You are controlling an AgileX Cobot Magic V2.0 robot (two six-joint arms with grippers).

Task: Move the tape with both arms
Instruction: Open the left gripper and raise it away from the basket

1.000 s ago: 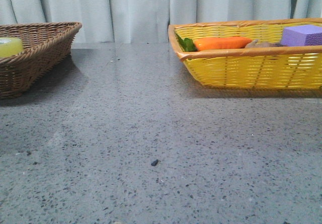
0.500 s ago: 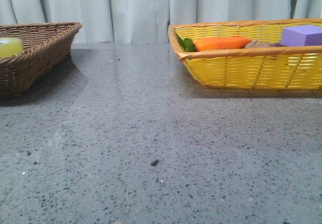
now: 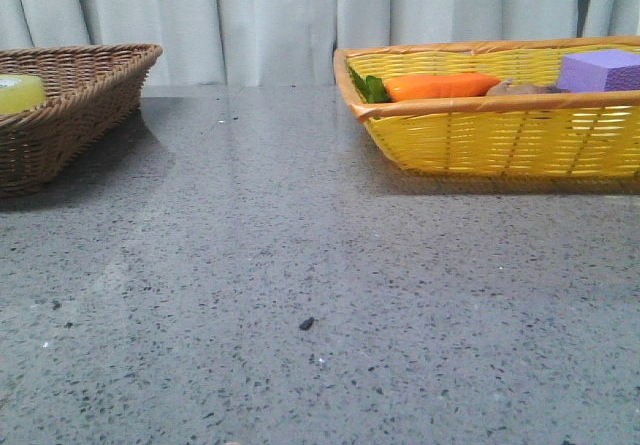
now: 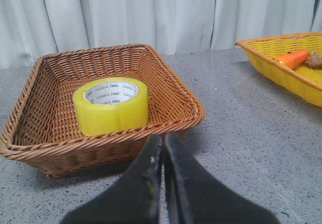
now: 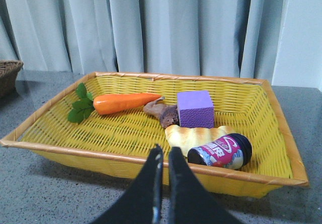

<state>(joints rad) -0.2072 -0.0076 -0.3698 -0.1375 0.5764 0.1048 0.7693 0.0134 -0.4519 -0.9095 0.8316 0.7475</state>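
We saw the tape (image 4: 110,105) lying flat in the brown basket (image 4: 171,90), core opening upward, beyond our left hand (image 4: 162,151); both it and our right hand (image 5: 163,166) were closed, empty.

Open table (image 3: 300,265) between brown basket (image 3: 70,105), yellow basket (image 3: 500,135)

Yellow-green tape (image 4: 111,106) (white core, green lettering), brown basket (image 4: 176,90), yellow basket (image 5: 126,132).
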